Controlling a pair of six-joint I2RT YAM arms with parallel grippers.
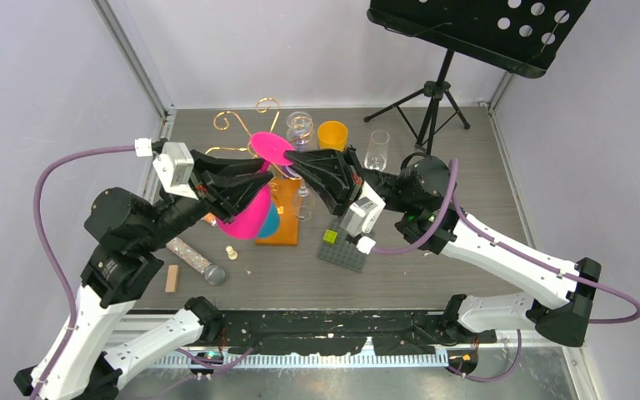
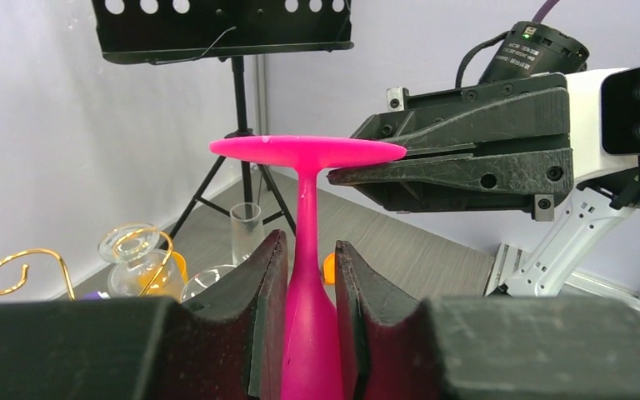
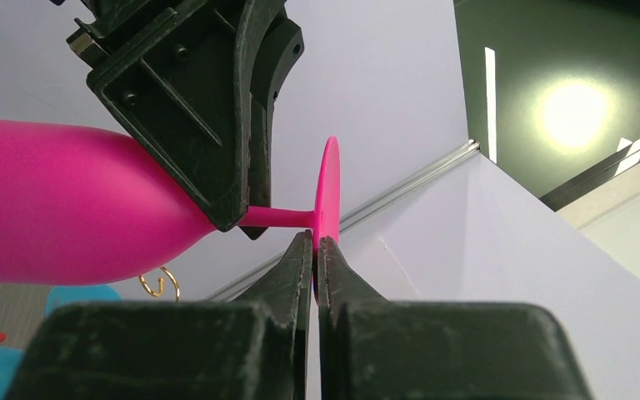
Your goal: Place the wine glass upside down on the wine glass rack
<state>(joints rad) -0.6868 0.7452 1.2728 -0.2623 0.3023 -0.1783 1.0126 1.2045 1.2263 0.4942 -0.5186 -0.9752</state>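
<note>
Two end effectors were at the pink wine glass (image 1: 248, 215), held in the air over the wine glass rack (image 1: 287, 223), bowl low and foot high. The left end effector (image 2: 309, 265) was closing on the stem; the right end effector (image 3: 315, 250) pinched the foot's rim. It looked light, stiff and slick, perhaps breakable, so I judged the stem near the bowl the safest hold.

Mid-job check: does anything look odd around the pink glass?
No. Only the right tool holds the pink wine glass. The left tool is closing on its stem, and the right tool pinches the rim of its foot. The glass is tilted, bowl lowest, and not yet on the rack.
</note>
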